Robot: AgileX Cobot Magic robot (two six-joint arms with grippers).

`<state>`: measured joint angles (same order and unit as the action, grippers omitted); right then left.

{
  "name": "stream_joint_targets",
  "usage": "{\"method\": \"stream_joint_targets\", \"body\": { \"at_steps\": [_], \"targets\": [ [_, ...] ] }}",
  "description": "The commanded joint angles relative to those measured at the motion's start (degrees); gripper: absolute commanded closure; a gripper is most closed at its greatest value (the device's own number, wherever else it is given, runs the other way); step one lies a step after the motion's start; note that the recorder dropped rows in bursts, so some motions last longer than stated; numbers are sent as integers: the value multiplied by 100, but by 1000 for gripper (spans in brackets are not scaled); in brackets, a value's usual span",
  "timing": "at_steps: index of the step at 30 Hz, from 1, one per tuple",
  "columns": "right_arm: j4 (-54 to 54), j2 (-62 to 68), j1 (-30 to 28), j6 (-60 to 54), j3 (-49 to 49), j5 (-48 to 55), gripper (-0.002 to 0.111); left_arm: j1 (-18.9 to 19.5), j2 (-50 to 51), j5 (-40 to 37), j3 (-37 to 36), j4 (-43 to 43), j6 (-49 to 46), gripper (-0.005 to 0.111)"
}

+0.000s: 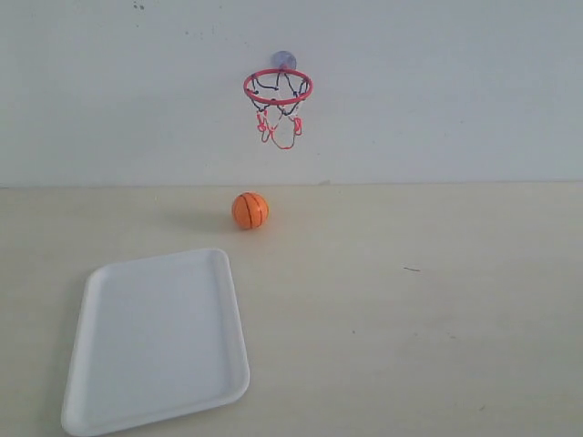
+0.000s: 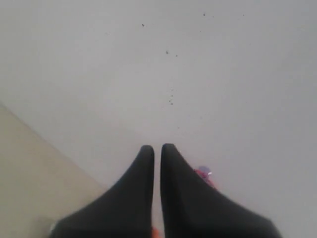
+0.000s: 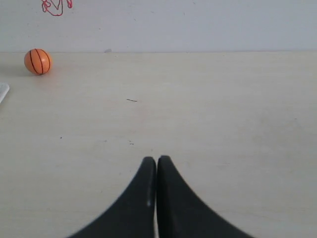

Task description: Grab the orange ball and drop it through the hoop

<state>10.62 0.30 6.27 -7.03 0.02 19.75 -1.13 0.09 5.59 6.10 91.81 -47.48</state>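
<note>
The orange ball (image 1: 250,210) rests on the table near the back wall, almost straight below the hoop (image 1: 278,87). The hoop's red ring and string net hang from a bluish suction cup on the wall. Neither gripper shows in the exterior view. In the right wrist view the ball (image 3: 37,61) lies far off, with the net's tip (image 3: 54,7) above it; my right gripper (image 3: 156,159) is shut and empty over bare table. My left gripper (image 2: 157,148) faces the wall, shut with a thin slit and holding nothing. A bit of the hoop (image 2: 203,174) peeks past one finger.
A white rectangular tray (image 1: 155,337) lies empty at the front left of the table; its corner (image 3: 2,91) shows in the right wrist view. The white wall (image 1: 437,91) stands close behind the ball. A small dark speck (image 1: 412,269) lies on the table's right half.
</note>
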Motion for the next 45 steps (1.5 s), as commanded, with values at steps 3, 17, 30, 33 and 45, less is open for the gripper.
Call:
{"method": "stream_joint_targets", "body": {
  "at_steps": [3, 17, 30, 33, 45],
  "targets": [
    [-45, -30, 13, -40, -2, -60, 109, 21, -9, -106, -610, -4349, 2755, 103],
    [-45, -30, 13, -40, -2, -60, 109, -17, -9, -2302, -610, -7812, 3799, 103],
    [-45, -30, 13, -40, -2, -60, 109, -17, -9, -2272, -610, -7937, 4032, 103],
    [-45, -30, 13, -40, -2, -60, 109, -17, -9, -2272, -610, -7937, 4713, 103],
    [-45, -30, 13, -40, -2, -60, 109, -17, -9, -2272, -610, -7964, 4513, 103]
  ]
}}
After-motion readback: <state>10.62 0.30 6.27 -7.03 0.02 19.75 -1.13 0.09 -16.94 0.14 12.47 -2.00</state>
